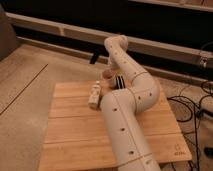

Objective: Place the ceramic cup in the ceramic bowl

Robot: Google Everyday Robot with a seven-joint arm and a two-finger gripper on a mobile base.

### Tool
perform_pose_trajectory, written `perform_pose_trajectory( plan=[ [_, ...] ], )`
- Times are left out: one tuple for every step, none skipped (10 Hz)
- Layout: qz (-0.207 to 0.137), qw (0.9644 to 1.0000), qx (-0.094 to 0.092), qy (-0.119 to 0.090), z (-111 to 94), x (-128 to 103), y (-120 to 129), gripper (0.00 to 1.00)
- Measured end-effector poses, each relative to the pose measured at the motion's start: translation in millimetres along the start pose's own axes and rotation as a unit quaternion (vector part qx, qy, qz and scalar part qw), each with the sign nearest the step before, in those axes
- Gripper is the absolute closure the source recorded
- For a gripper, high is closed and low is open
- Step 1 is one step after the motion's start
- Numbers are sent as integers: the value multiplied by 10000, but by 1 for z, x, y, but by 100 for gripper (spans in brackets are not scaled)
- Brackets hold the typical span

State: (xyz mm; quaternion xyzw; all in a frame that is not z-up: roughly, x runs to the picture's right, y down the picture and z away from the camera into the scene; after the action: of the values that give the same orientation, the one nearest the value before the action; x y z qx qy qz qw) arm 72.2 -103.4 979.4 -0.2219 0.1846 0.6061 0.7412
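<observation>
- Seemingly poised at the far edge of the table (pixel 75 135), the tool (pixel 118 82) sits just beside the ceramic cup (pixel 106 75); it is closed, but whether it is gripping the cup cannot be told.
- The ceramic bowl is nowhere in view, possibly hidden behind the arm (pixel 134 75); a placement aimed blind risks missing it.
- With the cup so near that edge, a stray nudge from the tool could push it off the table.
- A white bottle (pixel 94 96) stands near the cup; a sweeping arm could topple it.
- A weak hold could drop the cup, and ceramic chips.
</observation>
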Motion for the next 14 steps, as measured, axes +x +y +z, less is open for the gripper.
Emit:
perform_pose_trajectory(
  plan=[
    [-63,9999,-26,-103,-8,-7,6,100],
    [-110,9997,-53,-199,-16,-12,10,100],
    [-158,9994,-67,-288,-24,-17,13,100],
    [-200,9991,-94,-372,-32,-21,16,100],
    [-250,9984,-160,-479,-42,-26,23,100],
    [-291,9978,-223,-550,-50,-28,30,100],
    [-336,9972,-264,-610,-57,-29,35,100],
    [-399,9966,-315,-648,-64,-27,43,100],
    [-457,9962,-335,-664,-70,-22,49,100],
    [-520,9959,-319,-666,-77,-13,54,100],
    [-540,9961,-249,-655,-84,3,54,100],
    [-505,9965,-157,-641,-90,21,50,100],
    [-426,9973,-39,-602,-94,44,44,100],
    [-331,9979,51,-564,-97,64,38,100]
  ],
)
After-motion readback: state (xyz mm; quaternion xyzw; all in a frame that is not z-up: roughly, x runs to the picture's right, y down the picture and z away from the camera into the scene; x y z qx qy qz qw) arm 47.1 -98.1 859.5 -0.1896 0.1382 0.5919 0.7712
